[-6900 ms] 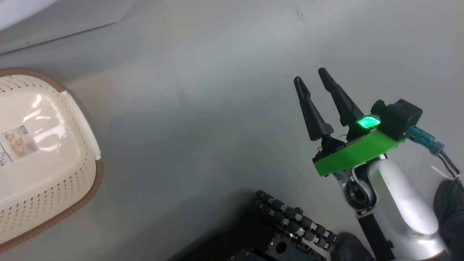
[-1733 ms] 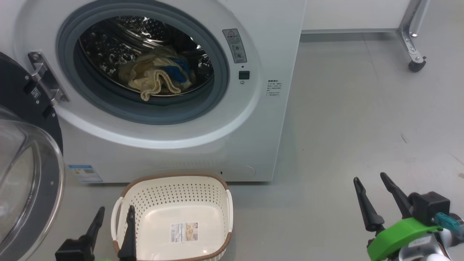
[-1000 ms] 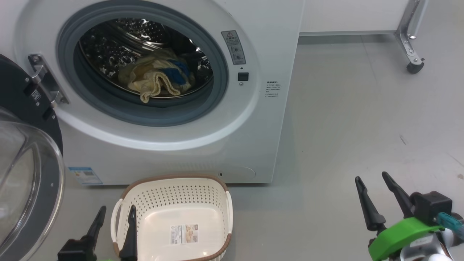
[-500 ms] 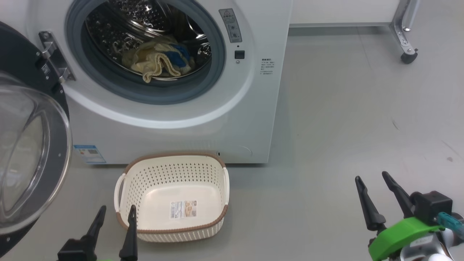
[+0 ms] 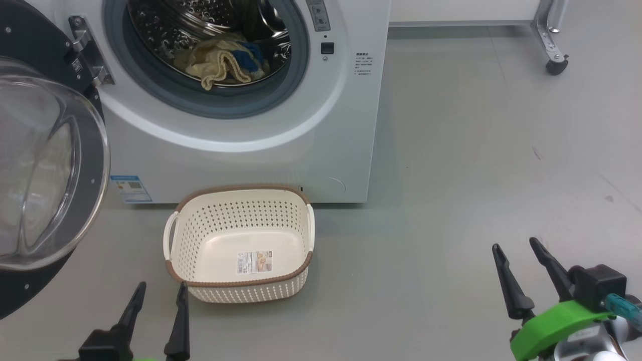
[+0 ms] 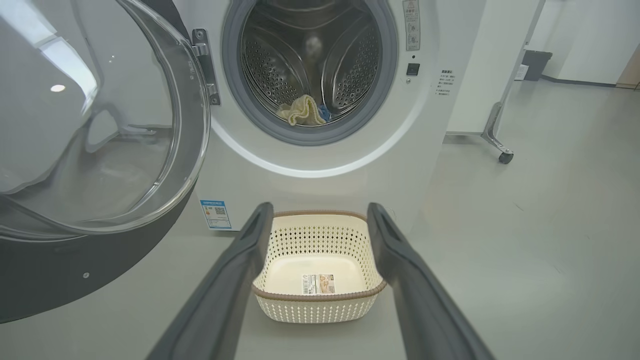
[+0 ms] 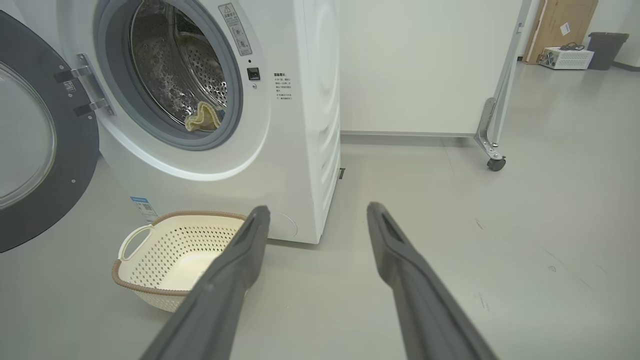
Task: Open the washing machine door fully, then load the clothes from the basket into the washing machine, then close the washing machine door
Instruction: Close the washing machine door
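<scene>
Clothes [image 5: 220, 62], cream-yellow with a patch of bright blue, are lying bunched at the front edge of the perforated steel drum [image 5: 165, 20], just behind the grey gasket [image 5: 210, 103] of the white washing machine [image 5: 251, 160]. The washing machine door [image 5: 20, 281] is hanging wide open on its metal hinge [image 5: 90, 55] at the machine's left side, its black rim and bulging glass bowl facing outward over the grey floor [image 5: 451, 175]. The basket [image 5: 241, 193] is sitting upright on the floor just in front of the machine's bottom edge, below the drum opening and to the right of a small blue sticker [image 5: 130, 188], its bare cream bottom showing a printed label [image 5: 254, 261]. The left gripper [image 5: 162, 286] is hovering at the near left corner of the basket with its two dark fingers spread apart and nothing between them; in the left wrist view the basket is appearing between those fingers. The right gripper [image 5: 514, 244] is hanging well to the right of the basket over open floor, its fingers likewise spread and gripping nothing, above a bright green mount [image 5: 556, 321]. A caster wheel [image 5: 555, 66] on a metal leg is standing on the floor at the far right, beyond the machine.
</scene>
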Motion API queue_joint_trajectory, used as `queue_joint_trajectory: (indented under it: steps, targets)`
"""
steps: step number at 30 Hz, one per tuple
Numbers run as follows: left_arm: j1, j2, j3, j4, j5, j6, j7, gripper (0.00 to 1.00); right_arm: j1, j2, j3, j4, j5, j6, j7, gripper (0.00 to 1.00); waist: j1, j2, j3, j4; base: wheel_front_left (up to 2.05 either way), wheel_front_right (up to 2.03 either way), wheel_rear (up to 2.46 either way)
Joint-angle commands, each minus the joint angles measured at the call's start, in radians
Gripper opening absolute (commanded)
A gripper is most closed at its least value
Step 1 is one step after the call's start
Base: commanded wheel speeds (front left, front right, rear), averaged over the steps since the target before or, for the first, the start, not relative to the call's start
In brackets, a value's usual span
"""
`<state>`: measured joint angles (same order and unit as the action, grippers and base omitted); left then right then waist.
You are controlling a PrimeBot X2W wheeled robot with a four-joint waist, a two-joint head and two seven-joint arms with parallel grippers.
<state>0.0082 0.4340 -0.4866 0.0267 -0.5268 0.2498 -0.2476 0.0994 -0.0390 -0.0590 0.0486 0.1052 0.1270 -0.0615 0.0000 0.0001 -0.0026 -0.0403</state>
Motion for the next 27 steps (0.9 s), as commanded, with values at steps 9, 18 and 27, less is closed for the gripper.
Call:
queue_joint_trajectory:
  steps: [9,18,27]
  targets:
    - [-0.054,0.022,0.056,-0.032,0.019,0.178,-0.014,1.0,-0.03,-0.011,0.008,-0.031,-0.004,0.004,-0.006,1.0,0.0,-0.0001,-0.005,0.011,-0.06,0.06,0.0]
    - [-0.055,0.018,0.053,-0.029,0.027,0.175,-0.014,1.0,-0.019,-0.011,-0.006,-0.039,-0.008,0.004,-0.003,1.0,0.0,-0.0001,-0.01,0.053,0.0,0.0,0.0]
    - [-0.065,0.025,0.05,-0.029,0.033,0.171,-0.013,1.0,-0.011,-0.011,-0.006,-0.047,-0.009,0.004,0.0,1.0,0.0,-0.0001,-0.019,0.139,0.0,0.0,0.0]
